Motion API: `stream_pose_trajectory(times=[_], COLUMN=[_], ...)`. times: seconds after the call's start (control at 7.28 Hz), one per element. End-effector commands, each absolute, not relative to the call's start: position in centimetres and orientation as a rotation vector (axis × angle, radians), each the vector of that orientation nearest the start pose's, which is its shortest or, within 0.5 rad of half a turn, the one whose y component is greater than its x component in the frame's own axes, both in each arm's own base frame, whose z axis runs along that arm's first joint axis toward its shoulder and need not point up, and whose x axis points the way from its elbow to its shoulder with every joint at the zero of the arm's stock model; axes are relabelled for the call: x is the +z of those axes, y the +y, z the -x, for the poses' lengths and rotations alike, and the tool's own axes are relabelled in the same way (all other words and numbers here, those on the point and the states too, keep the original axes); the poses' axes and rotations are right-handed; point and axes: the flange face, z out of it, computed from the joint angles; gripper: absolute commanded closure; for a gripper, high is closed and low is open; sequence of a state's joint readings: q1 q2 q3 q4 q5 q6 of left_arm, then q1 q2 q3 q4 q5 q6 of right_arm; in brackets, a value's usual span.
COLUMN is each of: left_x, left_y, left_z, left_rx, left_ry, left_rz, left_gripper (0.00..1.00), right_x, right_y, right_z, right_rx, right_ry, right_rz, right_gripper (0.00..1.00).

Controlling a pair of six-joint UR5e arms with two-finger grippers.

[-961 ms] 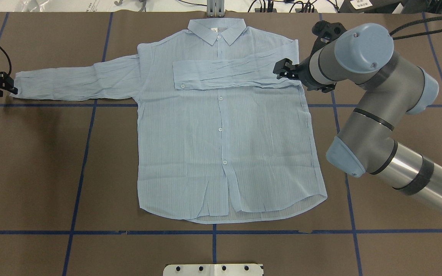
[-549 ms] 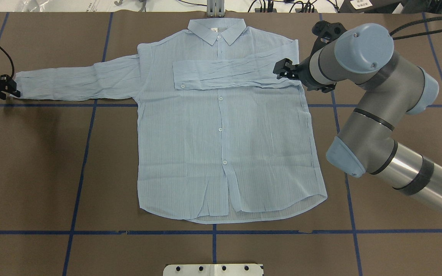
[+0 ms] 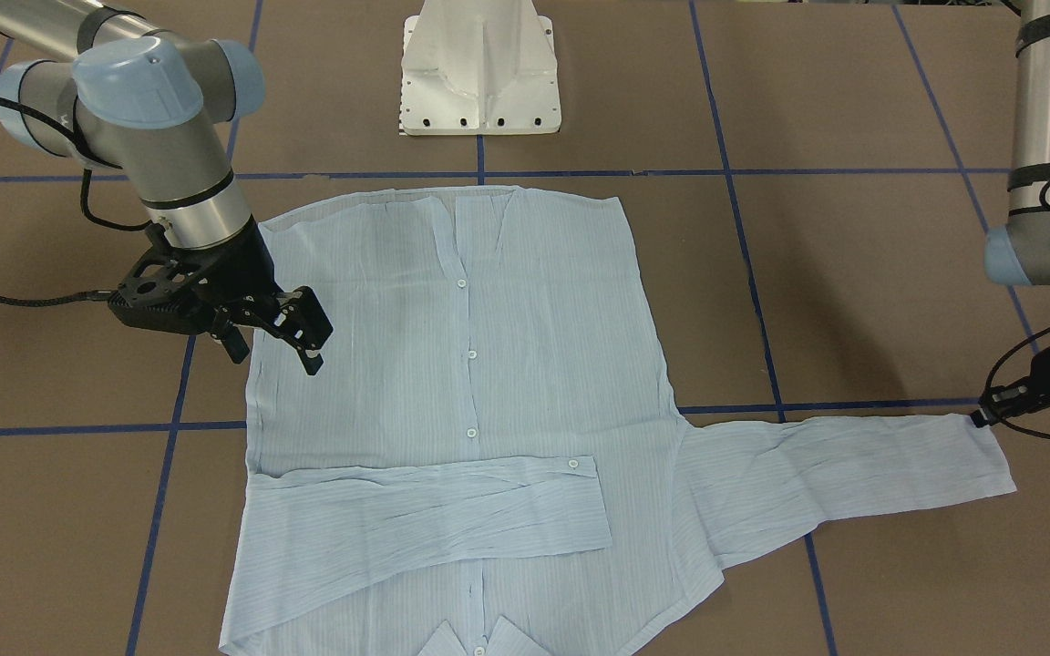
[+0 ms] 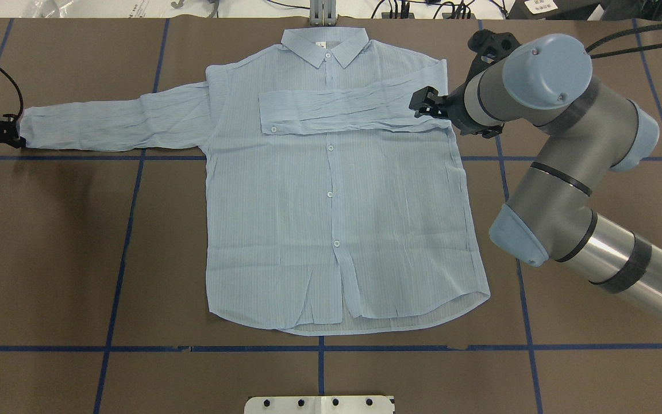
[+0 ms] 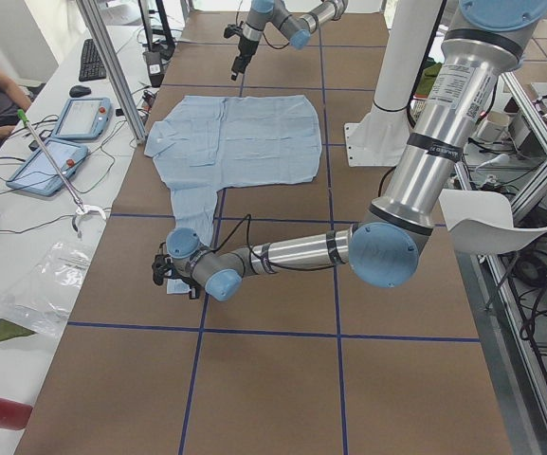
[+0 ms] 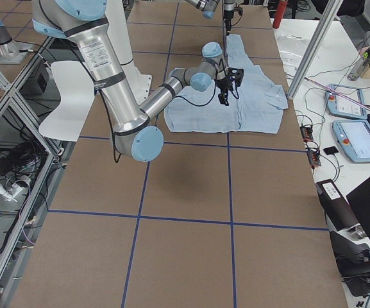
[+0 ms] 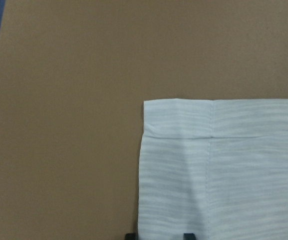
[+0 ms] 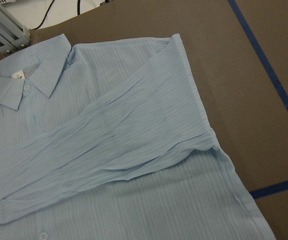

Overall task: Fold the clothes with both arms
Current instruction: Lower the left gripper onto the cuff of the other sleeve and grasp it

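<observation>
A pale blue striped shirt [image 4: 331, 201] lies flat and face up in the middle of the brown table [image 4: 49, 259], buttoned down the front, its collar [image 4: 324, 46] towards the far edge from the robot and its hem towards the white pedestal base [image 3: 479, 68]. The sleeve on the robot's right [image 4: 342, 112] is folded in across the chest, its cuff ending just past the button line. The other sleeve [image 4: 118, 123] stretches straight out to the robot's left, along and just beyond a blue tape line [image 4: 130, 230]. The right end effector [image 3: 276, 355] hangs with its two fingers spread apart and nothing between them, raised over the shirt's right-hand edge near the point where the folded sleeve turns inward; its wrist camera looks down on that shoulder fold and the collar. The left end effector [image 3: 985, 417] sits low at the very end of the outstretched sleeve, right at the corner of the cuff [image 7: 183, 120]. In the left wrist view two dark fingertips [image 7: 130, 235] just show at the bottom edge with a gap between them, and the cuff's side edge runs into that gap; whether they pinch the cloth I cannot tell
</observation>
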State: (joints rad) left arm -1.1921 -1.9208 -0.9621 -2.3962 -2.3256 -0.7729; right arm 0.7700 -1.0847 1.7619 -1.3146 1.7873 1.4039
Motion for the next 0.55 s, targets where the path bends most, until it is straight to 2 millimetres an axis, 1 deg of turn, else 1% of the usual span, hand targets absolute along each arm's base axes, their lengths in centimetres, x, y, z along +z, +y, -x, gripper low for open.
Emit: stream_pose_trajectory(times=[0.0,0.14,0.27,0.41], left_x=[64.7,63.1,58.3,53.0], left_y=[-62.4,-62.7,-63.8,-65.0], left_z=[-18.4,-18.2,-18.9,-19.4], left_rx=[-0.119,-0.115,-0.162,-0.23], left_ry=[0.986,1.01,1.014,1.039], left_rz=[-0.019,-0.01,0.011,0.018], left_gripper=[1.0,1.0,1.0,1.0], right_x=[27.1,26.9,26.6,27.3], right_y=[-52.7,-52.7,-52.2,-51.4], right_z=[38.3,38.1,37.5,36.8], right_rx=[0.457,0.458,0.454,0.441], right_ry=[-0.928,-0.932,-0.938,-0.936], right_rz=[-0.242,-0.245,-0.244,-0.241], right_gripper=[0.0,0.0,0.0,0.0])
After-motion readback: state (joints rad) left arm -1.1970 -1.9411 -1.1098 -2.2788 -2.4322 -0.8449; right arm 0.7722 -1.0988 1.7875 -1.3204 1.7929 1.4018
